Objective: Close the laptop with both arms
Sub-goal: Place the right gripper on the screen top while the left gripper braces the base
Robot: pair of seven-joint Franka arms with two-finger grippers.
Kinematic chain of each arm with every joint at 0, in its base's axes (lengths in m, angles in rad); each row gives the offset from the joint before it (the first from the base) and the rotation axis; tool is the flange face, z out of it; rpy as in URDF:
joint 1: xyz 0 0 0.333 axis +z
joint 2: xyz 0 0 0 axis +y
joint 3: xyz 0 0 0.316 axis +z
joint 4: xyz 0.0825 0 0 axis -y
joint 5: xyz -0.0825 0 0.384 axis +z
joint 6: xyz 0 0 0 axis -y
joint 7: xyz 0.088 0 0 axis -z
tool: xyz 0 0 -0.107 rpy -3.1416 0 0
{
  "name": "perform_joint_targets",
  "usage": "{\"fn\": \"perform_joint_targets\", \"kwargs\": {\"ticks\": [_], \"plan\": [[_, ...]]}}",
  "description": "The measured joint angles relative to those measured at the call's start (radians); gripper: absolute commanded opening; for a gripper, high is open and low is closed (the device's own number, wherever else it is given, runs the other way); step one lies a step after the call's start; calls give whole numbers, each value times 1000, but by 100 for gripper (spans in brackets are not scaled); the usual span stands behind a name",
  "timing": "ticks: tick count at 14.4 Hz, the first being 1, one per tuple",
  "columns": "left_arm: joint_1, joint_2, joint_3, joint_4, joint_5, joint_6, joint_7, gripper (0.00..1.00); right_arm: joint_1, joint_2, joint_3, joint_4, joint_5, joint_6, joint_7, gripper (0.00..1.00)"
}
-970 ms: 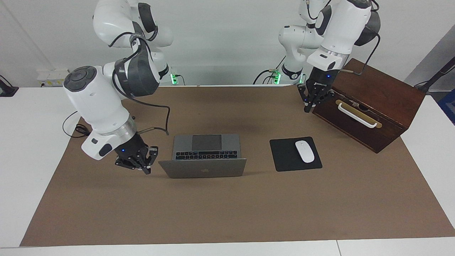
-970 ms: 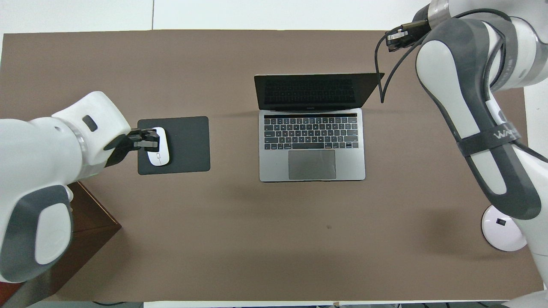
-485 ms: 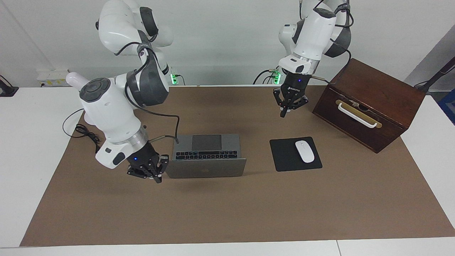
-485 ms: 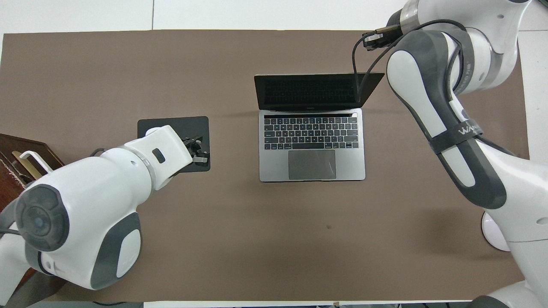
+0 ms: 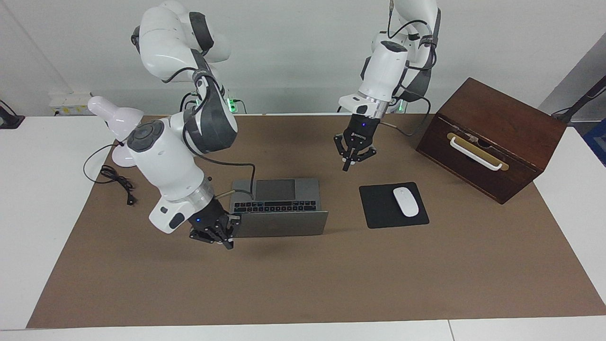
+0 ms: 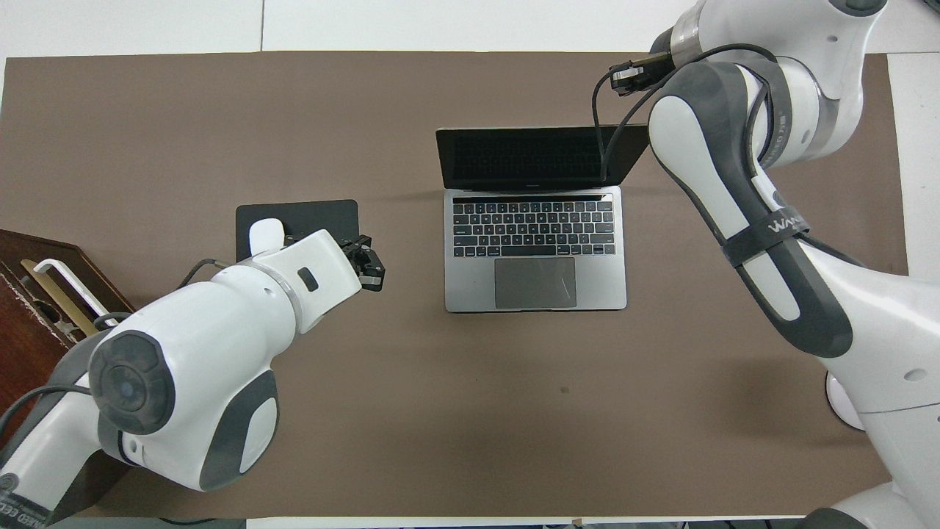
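So the laptop [image 5: 278, 207] sits open mid-surface, lid edge running arm to arm. The right gripper [image 5: 229, 244], fingers pressed together, is well above the table near the lid's corner at its own end, clearly closest. The left gripper [image 5: 347, 166], also pinched shut on nothing, hangs above the surface beside the laptop.
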Motion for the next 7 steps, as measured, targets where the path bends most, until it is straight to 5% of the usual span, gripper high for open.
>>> {"fn": "perform_joint_targets", "kwargs": {"ticks": [7], "plan": [[-51, 79, 0, -49, 0, 146, 0, 0, 4, 1, 1, -74, 3, 19, 2, 0]]}}
